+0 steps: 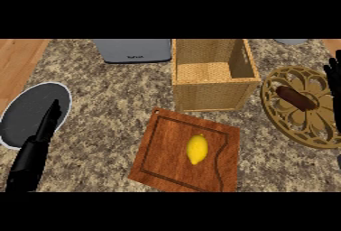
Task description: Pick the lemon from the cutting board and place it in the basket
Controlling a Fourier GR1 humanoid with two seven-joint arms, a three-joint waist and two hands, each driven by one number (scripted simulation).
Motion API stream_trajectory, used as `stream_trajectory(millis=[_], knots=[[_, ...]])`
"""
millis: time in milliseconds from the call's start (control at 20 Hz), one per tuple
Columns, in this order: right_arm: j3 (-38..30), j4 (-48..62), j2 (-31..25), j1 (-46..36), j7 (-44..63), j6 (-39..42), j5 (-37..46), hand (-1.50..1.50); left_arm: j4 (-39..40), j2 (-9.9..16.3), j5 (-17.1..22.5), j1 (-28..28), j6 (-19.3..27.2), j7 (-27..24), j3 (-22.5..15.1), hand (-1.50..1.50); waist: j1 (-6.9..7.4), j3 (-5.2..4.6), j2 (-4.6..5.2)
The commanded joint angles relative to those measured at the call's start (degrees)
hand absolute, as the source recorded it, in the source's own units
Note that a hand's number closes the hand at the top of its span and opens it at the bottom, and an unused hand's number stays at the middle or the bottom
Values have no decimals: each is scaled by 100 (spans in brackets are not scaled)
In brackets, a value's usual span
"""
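Lemon run hasn't really kicked off yet, we're at square one.

The lemon sits untouched in the middle of the cutting board, and the basket just past the board at 12 o'clock has nothing in it that we can see, so both the pick and the drop are left to do. Our left hand lies way out at 9 o'clock over a dark plate, fingers straight, holding nothing. Our right hand only peeks in at 3 o'clock beside the trivet, fingers up and relaxed, nothing held. On labels: the grey appliance at 11 o'clock has some lettering, too small for us to read.
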Motion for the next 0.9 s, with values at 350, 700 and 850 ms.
stream_trajectory(millis=[350, 700, 850], knots=[[1167, -493, 2056, -126, -2992, 1547, -634, 150, 682, -288, 481, -684, -376, 1175, -69, 0, 7, -266, 86], [2556, -618, 2957, 800, -3346, -1393, 1737, -150, 1195, -404, 613, -1236, -503, 1642, 73, 0, -125, -331, 13], [2275, -550, 2051, 1044, -2234, -1687, 2585, -150, 1257, -415, 630, -1310, -477, 1729, 105, 0, -298, -362, -13]])
